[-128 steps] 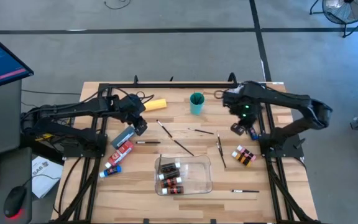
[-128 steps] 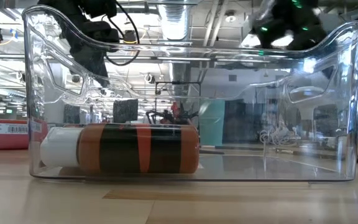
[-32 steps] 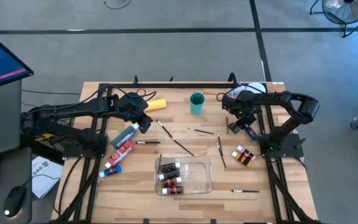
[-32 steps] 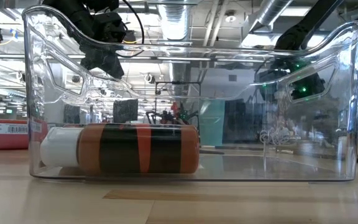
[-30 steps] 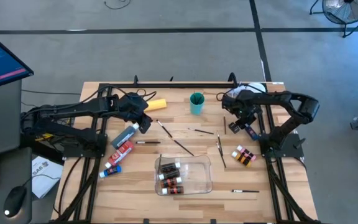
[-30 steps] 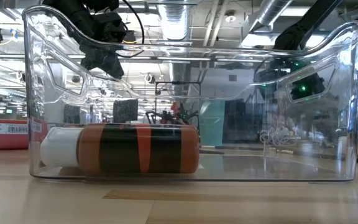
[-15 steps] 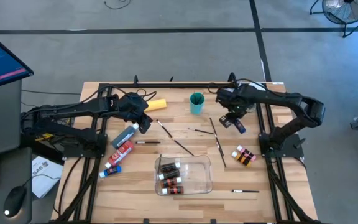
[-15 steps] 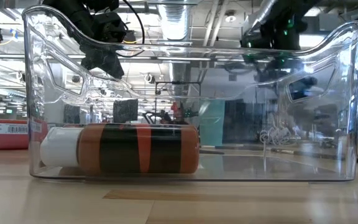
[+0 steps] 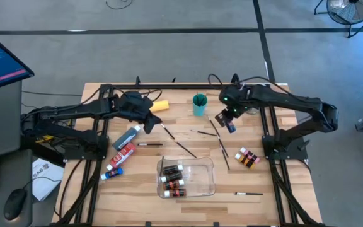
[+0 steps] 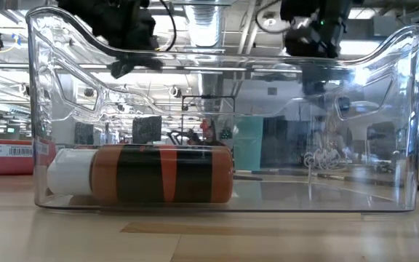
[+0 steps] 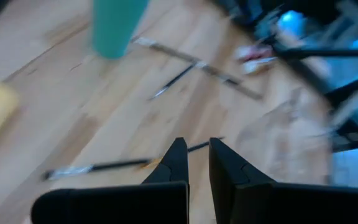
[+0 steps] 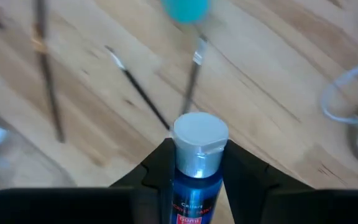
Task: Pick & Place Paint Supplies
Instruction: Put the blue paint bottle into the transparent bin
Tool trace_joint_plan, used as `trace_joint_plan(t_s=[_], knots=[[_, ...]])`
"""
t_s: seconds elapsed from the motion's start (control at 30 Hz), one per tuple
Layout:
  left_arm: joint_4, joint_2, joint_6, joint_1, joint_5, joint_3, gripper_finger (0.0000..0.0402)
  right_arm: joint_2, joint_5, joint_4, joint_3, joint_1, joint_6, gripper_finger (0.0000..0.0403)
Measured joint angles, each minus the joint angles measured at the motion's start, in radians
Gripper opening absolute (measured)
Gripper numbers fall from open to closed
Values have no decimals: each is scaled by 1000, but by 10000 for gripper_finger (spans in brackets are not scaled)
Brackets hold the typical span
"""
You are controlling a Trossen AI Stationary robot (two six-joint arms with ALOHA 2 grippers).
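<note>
While the right gripper (image 12: 194,171) pinches the blue paint tube (image 12: 194,165) between its fingers, cap outward, above the bench (image 9: 270,202) | risk: smooth tube slides out | left gripper (image 11: 194,163) fingers closed, empty, over a brush (image 11: 95,167)

We can read very little here. On the blue paint tube (image 12: 194,171), seen in the right wrist view, there is small white lettering and a red patch beneath it, too blurred to make out. In the low view, a white strip (image 10: 4,150) on the red paint container at the far left carries dark print and what looks like a barcode, none of it legible to us.
</note>
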Motion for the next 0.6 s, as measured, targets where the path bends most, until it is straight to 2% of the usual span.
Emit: trace_joint_plan(t_s=[0.37,0.5,0.6], knots=[[297,0,-65,-5,182,-11,2,-59,-22,233,47,120,98,102],[646,0,-202,-16,281,-125,2,-74,-22,339,67,159,107,102],[930,18,-344,-38,265,-228,2,-81,-22,405,80,185,107,102]])
